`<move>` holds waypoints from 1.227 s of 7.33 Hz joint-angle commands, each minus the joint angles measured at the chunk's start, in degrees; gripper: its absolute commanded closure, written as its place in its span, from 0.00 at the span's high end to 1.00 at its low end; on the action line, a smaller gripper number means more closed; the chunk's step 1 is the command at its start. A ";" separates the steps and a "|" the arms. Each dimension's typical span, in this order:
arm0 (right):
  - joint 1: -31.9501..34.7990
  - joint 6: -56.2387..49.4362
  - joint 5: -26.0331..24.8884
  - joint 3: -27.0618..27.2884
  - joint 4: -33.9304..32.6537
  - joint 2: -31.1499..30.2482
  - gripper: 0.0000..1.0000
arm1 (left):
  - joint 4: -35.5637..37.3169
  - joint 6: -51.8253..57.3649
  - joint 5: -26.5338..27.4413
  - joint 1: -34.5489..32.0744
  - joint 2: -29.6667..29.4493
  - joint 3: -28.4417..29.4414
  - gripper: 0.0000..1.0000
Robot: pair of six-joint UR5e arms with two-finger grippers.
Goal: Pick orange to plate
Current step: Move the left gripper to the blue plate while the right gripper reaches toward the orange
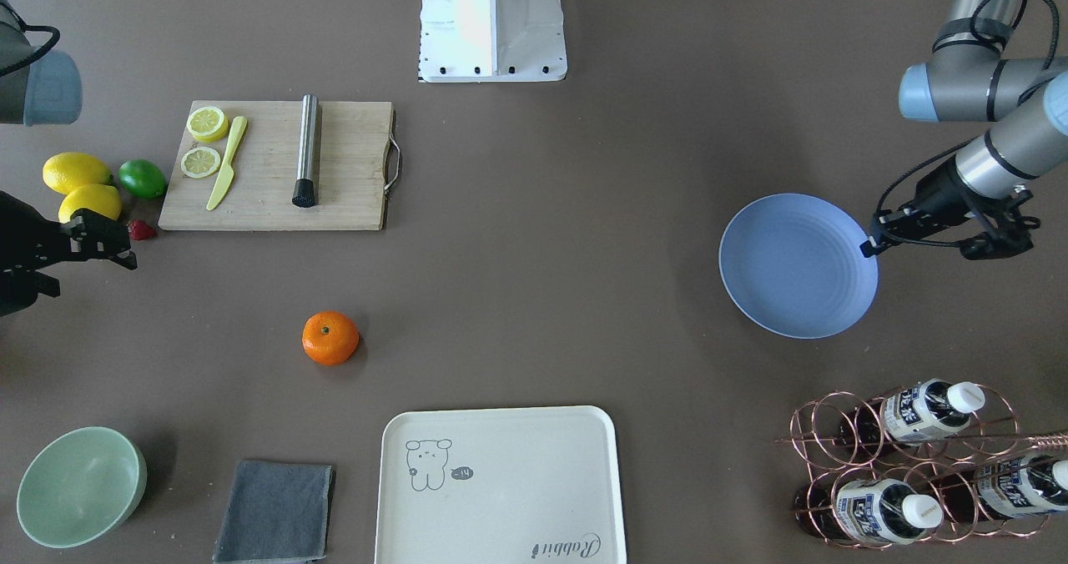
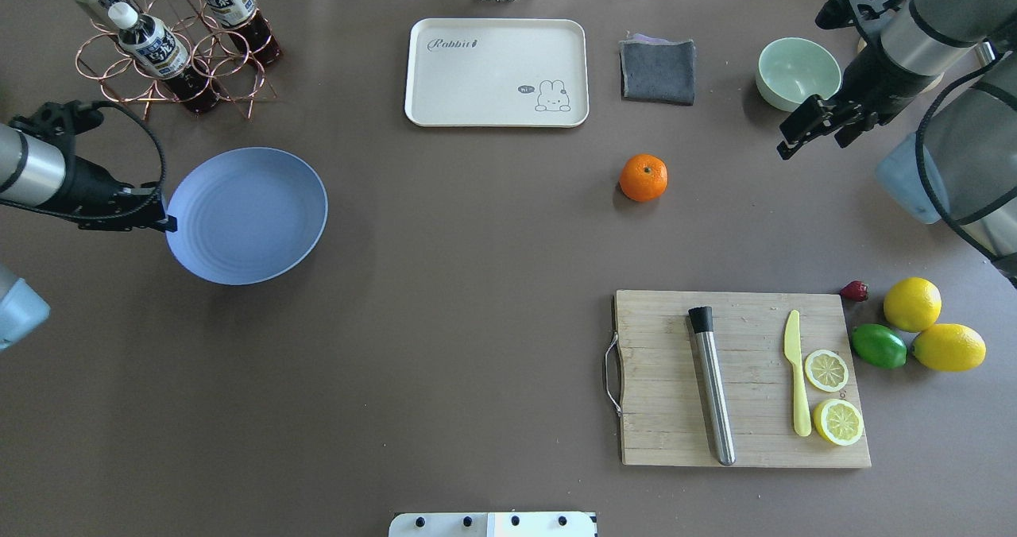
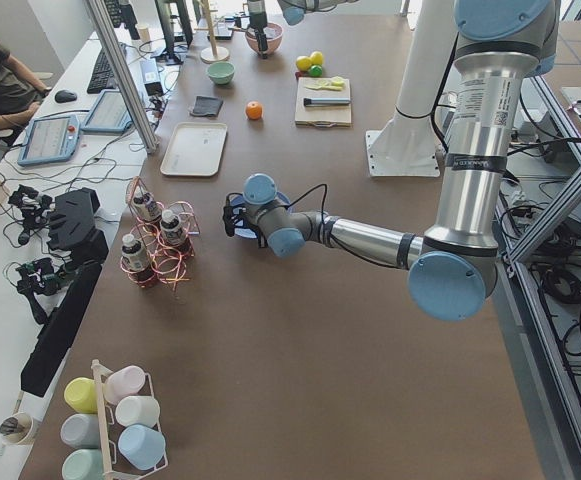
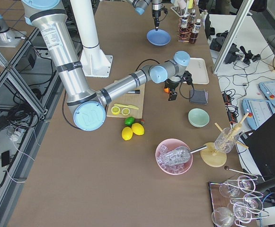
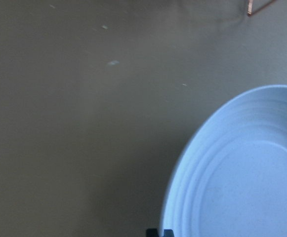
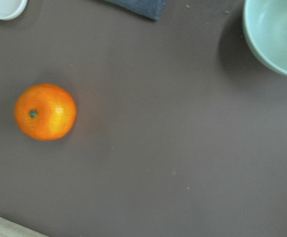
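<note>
The orange (image 2: 643, 177) lies alone on the brown table, between the cream tray and the cutting board; it also shows left of centre in the right wrist view as the orange (image 6: 45, 111). My right gripper (image 2: 810, 141) hangs open above the table between the orange and the green bowl, well apart from the fruit, with nothing between its fingers. The blue-grey plate (image 2: 246, 215) is held up over the table's other end with nothing on it. My left gripper (image 2: 164, 222) is shut on the plate's outer rim; the plate (image 5: 242, 173) fills the left wrist view's lower right.
A wooden cutting board (image 2: 675, 442) carries a steel rod, a yellow knife and two lemon halves. Two lemons (image 2: 912, 304), a lime (image 2: 879, 345) and a strawberry lie beside it. A cream tray (image 2: 496, 72), a grey cloth (image 2: 657, 71), a green bowl (image 2: 798, 73) and a bottle rack (image 2: 171, 52) line the far side.
</note>
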 commanded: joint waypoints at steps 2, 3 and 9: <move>-7.54 10.82 -6.59 -2.31 3.22 6.54 1.00 | 0.15 -15.11 10.84 12.21 -5.86 -3.24 0.00; -8.78 15.45 -6.78 -7.55 12.74 6.64 1.00 | 0.15 -18.63 14.96 16.51 -6.57 -4.12 0.00; -14.50 23.32 -15.39 -17.71 21.98 11.03 1.00 | 12.63 -27.10 31.52 32.80 -16.86 -6.67 0.00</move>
